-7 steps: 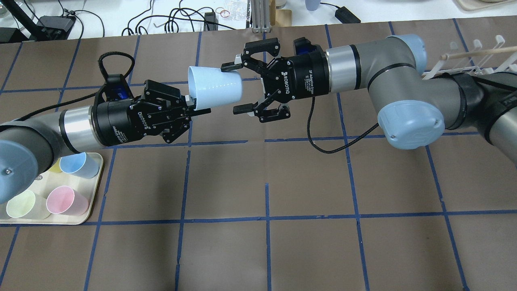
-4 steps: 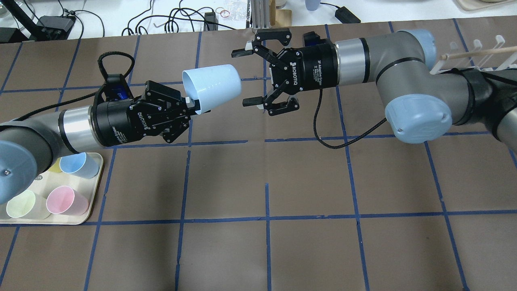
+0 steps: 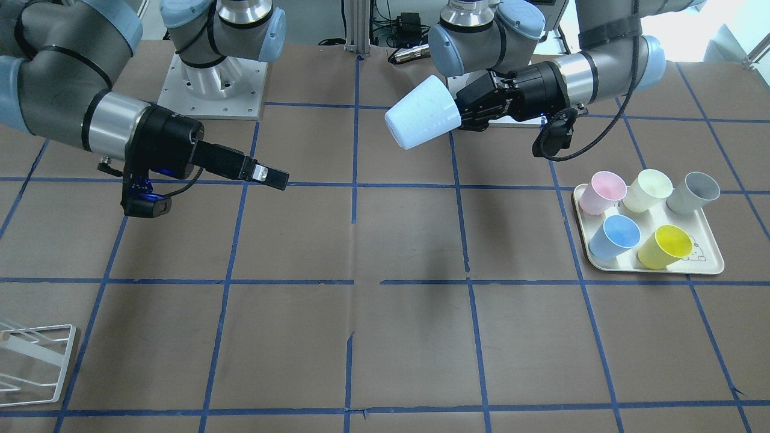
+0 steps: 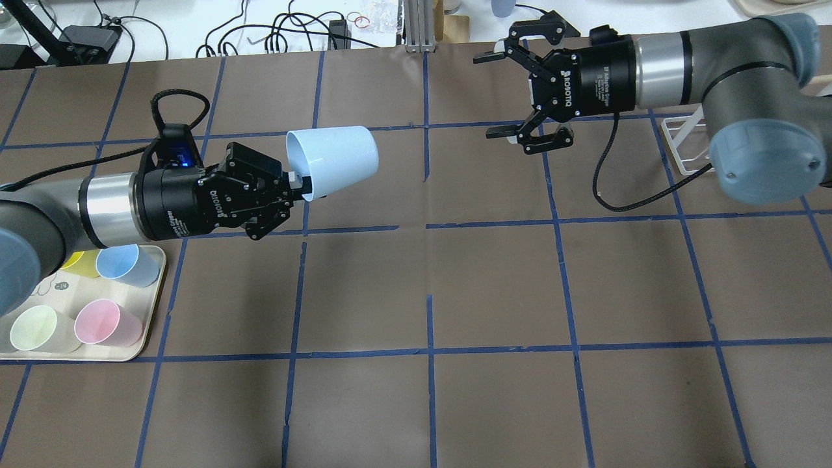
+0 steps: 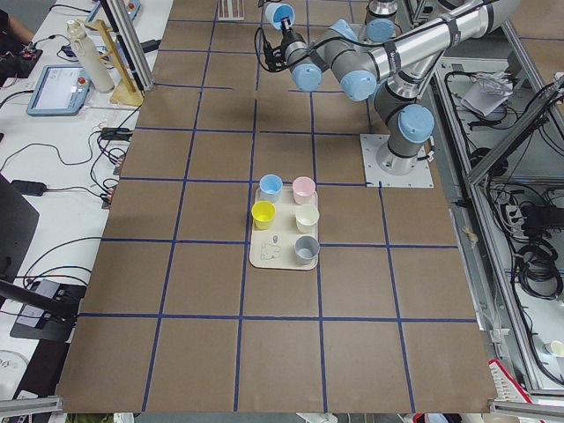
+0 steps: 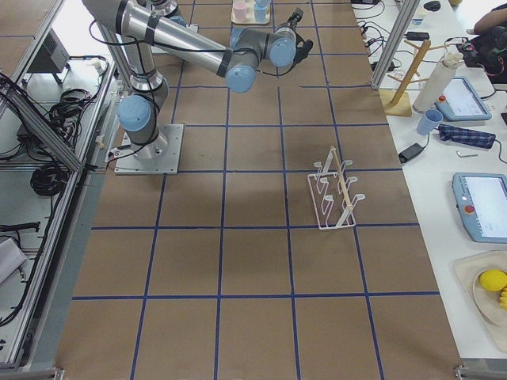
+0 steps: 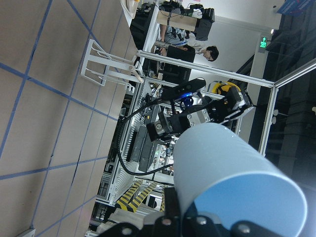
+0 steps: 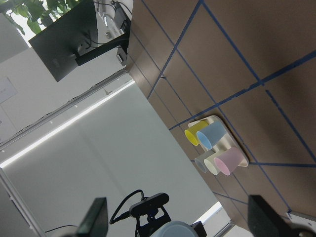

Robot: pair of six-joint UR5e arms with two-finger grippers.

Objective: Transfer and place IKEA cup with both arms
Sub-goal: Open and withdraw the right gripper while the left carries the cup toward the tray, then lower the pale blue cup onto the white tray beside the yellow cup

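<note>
The IKEA cup (image 4: 333, 158) is pale icy blue and lies on its side in the air above the table, its mouth toward the left arm. My left gripper (image 4: 304, 186) is shut on the cup's rim, one finger inside and one outside. In the front-facing view the cup (image 3: 418, 120) juts out from the left gripper (image 3: 459, 114). The left wrist view shows the cup (image 7: 232, 173) close up. My right gripper (image 4: 491, 97) is open and empty, well to the right of the cup and apart from it. It also shows in the front-facing view (image 3: 271, 176).
A cream tray (image 4: 148, 328) at the table's left front holds pink, pale green, deeper blue and yellow cups; the front-facing view (image 3: 662, 269) also shows a grey one. A white wire rack (image 4: 681, 151) stands under the right arm. Cables and clutter lie beyond the far edge.
My right gripper has pulled back to the right and farther away from the cup, still open. My left gripper keeps hold of the cup and has shifted slightly left and nearer.
</note>
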